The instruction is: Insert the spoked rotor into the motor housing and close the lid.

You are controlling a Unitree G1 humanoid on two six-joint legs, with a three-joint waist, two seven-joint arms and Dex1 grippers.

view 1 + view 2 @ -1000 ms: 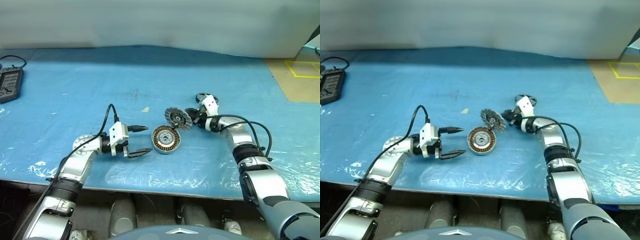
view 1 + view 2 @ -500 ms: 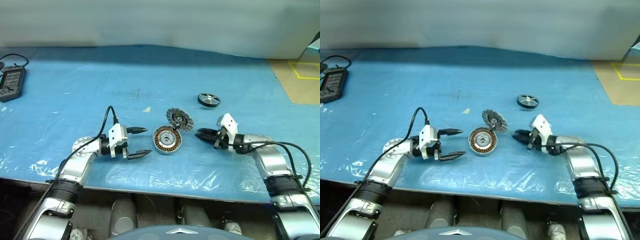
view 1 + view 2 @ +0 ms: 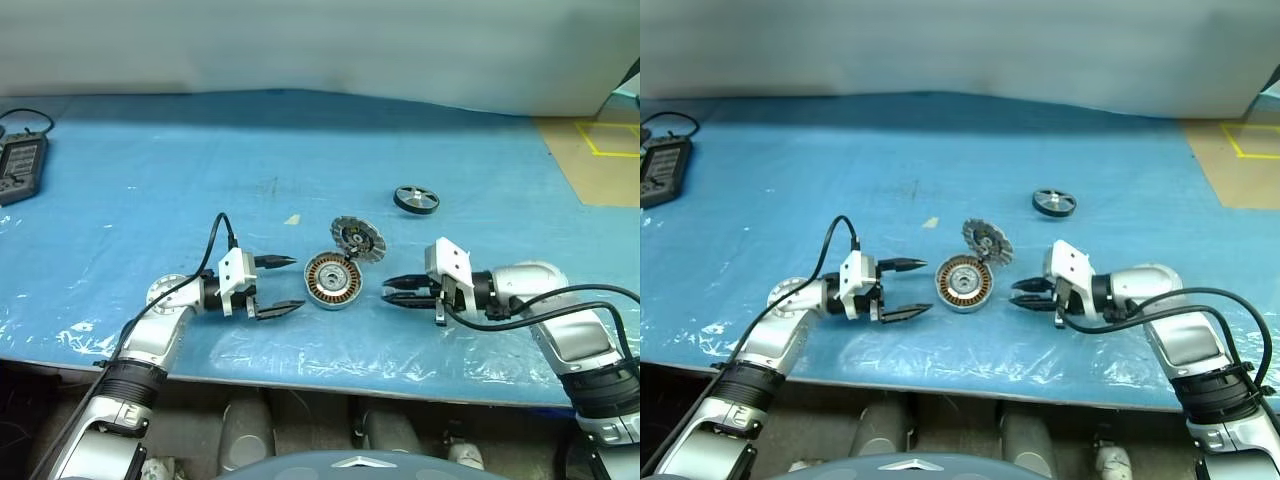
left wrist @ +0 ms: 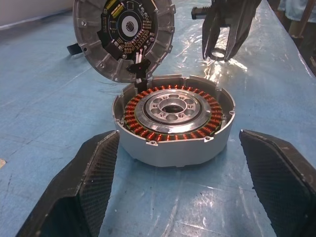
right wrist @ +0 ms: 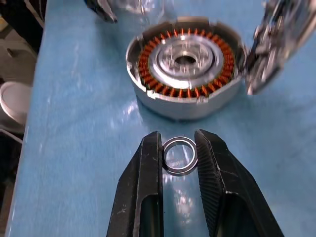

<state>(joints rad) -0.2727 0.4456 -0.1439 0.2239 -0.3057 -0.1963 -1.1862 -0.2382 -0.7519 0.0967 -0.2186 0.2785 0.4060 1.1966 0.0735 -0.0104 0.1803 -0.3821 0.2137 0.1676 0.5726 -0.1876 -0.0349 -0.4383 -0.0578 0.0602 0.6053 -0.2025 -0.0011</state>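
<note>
Fingers point(image 5: 148, 177) of right gripper point(image 5: 178, 148) pinch a ring point(image 5: 179, 156) beside motor housing point(image 5: 185, 69).

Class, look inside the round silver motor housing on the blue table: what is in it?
Inside the round silver motor housing sit a ring of copper-orange windings around a silver hub with a dark central hole. Beneath them is hidden.

Even, bright light falls from above, casting only soft, short shadows. Glare streaks the plastic-covered blue table point(image 3: 150, 170) along its near edge. The right wrist view is slightly blurred at its far side.
</note>
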